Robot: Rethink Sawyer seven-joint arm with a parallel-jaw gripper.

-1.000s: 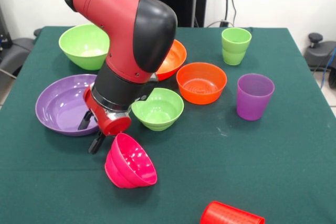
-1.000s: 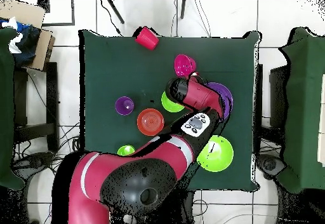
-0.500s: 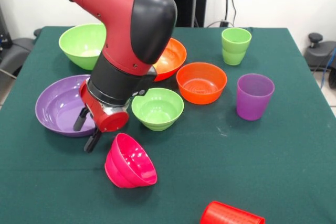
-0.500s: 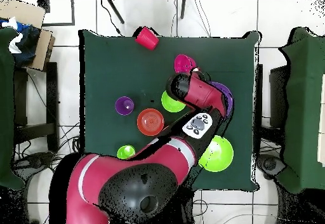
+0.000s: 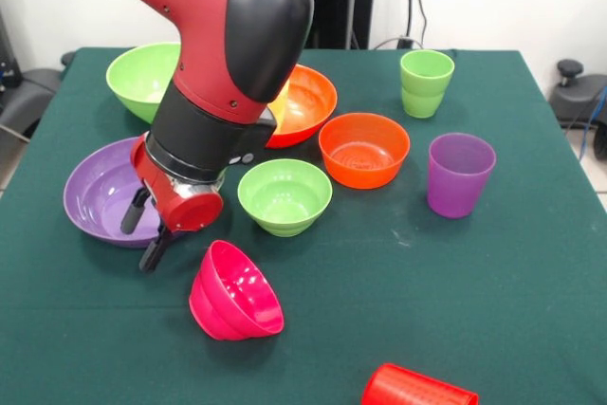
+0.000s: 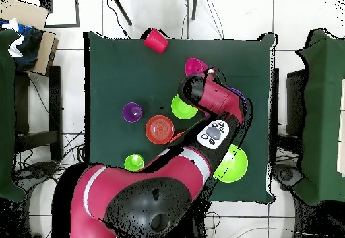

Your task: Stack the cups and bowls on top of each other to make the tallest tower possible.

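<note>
Nearest the front edge: red cup point(image 5: 417, 388) on its side, partly cut off by the frame, well apart from the rest
Next back: pink bowl point(image 5: 234, 292) tipped on its side, mouth toward the camera's right, nothing stacked on it
Gripper point(image 5: 140, 236): two dark fingers spread, holding nothing, hanging over the near rim of the purple bowl point(image 5: 100, 192), just beside the pink bowl
Middle row: small green bowl point(image 5: 285, 196) upright, small orange bowl point(image 5: 364, 149) beside it, purple cup point(image 5: 460, 174) standing alone to the side
Far row: large orange bowl point(image 5: 308, 101) half hidden behind the arm, large green bowl point(image 5: 142, 80), green cup point(image 5: 426, 83) upright near the far edge
Step in hand: no tower begun; backing up and away from the table, fingers open and empty
Next move: likely staying nearly still, hand open and raised; the tipped pink bowl may roll
Room: open cloth on the near side; tight between purple, pink and small green bowls
</note>
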